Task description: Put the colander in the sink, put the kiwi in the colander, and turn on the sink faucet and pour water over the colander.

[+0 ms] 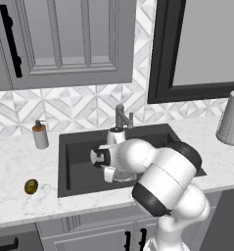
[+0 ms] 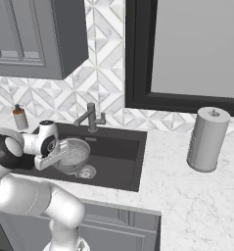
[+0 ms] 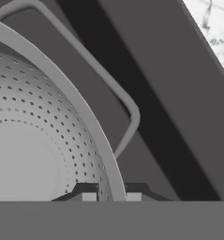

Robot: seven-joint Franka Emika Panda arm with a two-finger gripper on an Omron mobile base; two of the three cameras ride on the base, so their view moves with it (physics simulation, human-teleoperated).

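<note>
While clamped on the colander (image 3: 48, 140) rim, end effector (image 3: 111, 197) over sink (image 2: 119, 162), kiwi (image 1: 31, 186) on counter.

A round, perforated silver-grey metal colander (image 2: 75, 153) hangs tilted over the large rectangular dark charcoal sink (image 2: 119, 147), above the round silver drain (image 2: 86, 172), with the white arm's gripper (image 2: 61, 153) clamped on its rim. The short dark grey faucet (image 2: 90, 117) stands behind the sink, a grey cylindrical paper-towel roll (image 2: 207, 139) to its right.
</note>
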